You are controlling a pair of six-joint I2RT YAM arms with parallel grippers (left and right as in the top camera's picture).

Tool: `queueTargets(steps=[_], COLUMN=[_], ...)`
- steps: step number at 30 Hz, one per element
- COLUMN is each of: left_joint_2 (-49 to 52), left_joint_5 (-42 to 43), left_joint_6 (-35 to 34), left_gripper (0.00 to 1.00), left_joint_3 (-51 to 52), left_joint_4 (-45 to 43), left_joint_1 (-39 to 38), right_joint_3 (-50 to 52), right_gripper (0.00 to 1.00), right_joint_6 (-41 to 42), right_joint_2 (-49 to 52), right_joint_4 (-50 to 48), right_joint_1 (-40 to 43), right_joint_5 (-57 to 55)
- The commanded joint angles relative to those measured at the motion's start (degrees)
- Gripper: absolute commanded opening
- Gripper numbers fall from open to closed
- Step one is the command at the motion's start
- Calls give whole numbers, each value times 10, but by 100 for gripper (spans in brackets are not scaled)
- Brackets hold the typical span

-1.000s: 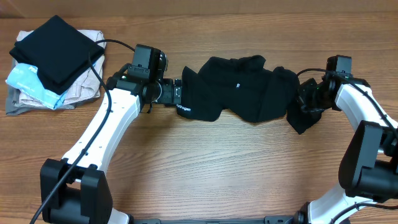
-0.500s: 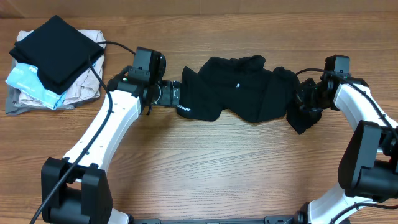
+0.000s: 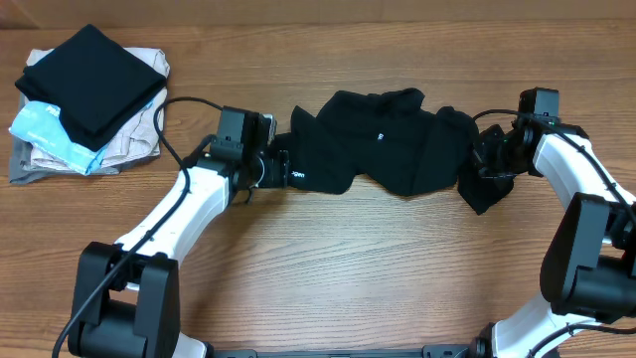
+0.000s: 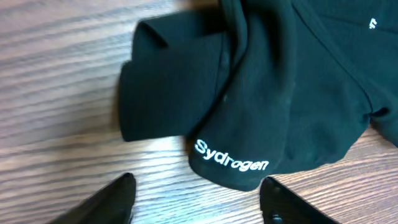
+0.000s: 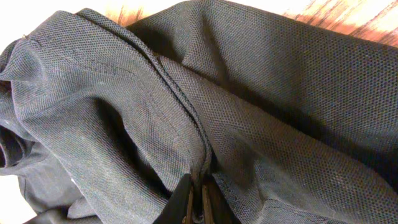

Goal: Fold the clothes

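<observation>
Up front, bare wooden table (image 3: 348, 278). Here's the left gripper (image 4: 196, 205), fingers spread wide and holding nothing, with the white-lettered hem of the black shirt (image 3: 388, 149) just ahead between the fingertips. The shirt lies bunched mid-table, strung between both arms. At its right end the right gripper (image 5: 198, 202) is pinched tight on a seam fold. In the far left corner sits a stack of folded garments (image 3: 89, 94).

Black shirt (image 4: 249, 93) runs off left wrist view's top and right edges; left gripper (image 4: 196, 198) fingers cut by bottom edge, right gripper (image 5: 198, 198) likewise in its view; collar tag (image 3: 381, 136) too small to read.
</observation>
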State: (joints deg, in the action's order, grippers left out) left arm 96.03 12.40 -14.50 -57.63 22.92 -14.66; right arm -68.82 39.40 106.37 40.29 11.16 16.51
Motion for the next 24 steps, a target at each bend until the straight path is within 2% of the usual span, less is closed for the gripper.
queueTargets(steps=[1, 2, 5, 13, 24], left_joint_2=[3, 3, 3, 3, 37], left_joint_5=[23, 25, 27, 37, 7], left_joint_6=[8, 9, 14, 85, 77], left_gripper=[57, 53, 52, 59, 62], left_joint_3=[32, 42, 61, 69, 69], left_joint_4=[-36, -54, -93, -146, -163], left_joint_1=[-4, -4, -5, -28, -29], right_joint_3=[3, 3, 3, 3, 3], right_gripper=[4, 4, 4, 4, 5], right_joint_6=[1, 1, 1, 1, 1], right_joint_2=[-2, -2, -2, -2, -2], right_joint_4=[-2, -2, -4, -6, -6], right_joint_1=[-3, -3, -3, -3, -3], right_joint_5=[-1, -2, -2, -2, -2])
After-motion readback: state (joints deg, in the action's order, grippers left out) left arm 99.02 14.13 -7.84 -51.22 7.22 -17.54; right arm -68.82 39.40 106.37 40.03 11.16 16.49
